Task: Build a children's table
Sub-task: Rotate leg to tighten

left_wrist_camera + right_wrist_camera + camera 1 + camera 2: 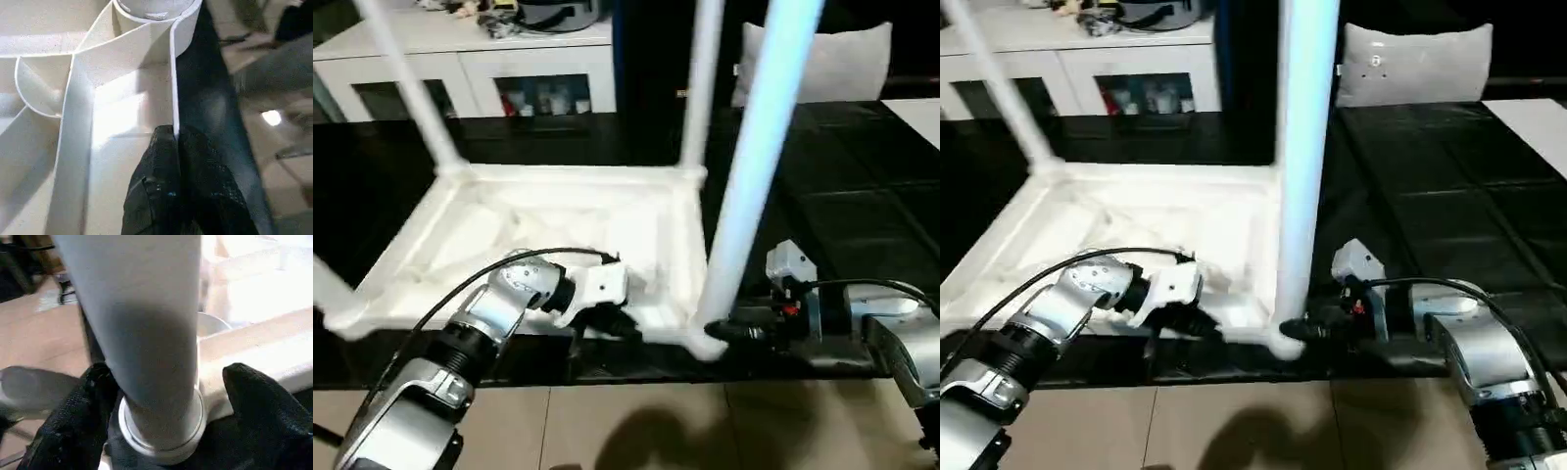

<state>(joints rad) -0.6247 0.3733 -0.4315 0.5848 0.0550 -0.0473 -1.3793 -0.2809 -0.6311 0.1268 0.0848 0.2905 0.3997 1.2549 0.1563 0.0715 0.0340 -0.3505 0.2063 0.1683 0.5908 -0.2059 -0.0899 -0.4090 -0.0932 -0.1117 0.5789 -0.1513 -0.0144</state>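
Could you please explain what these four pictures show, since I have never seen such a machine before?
A humanoid robot is building a small white children's table, which lies upside down on a dark surface with its legs pointing up. Two pictures come from cameras in the robot's head, looking down over its silver arms; the other two sit on its wrists. The left gripper pinches the tabletop's thin rim. The right gripper has its fingers open on either side of the near corner leg, at its socket.

White children's table (558, 235) upside down, legs up
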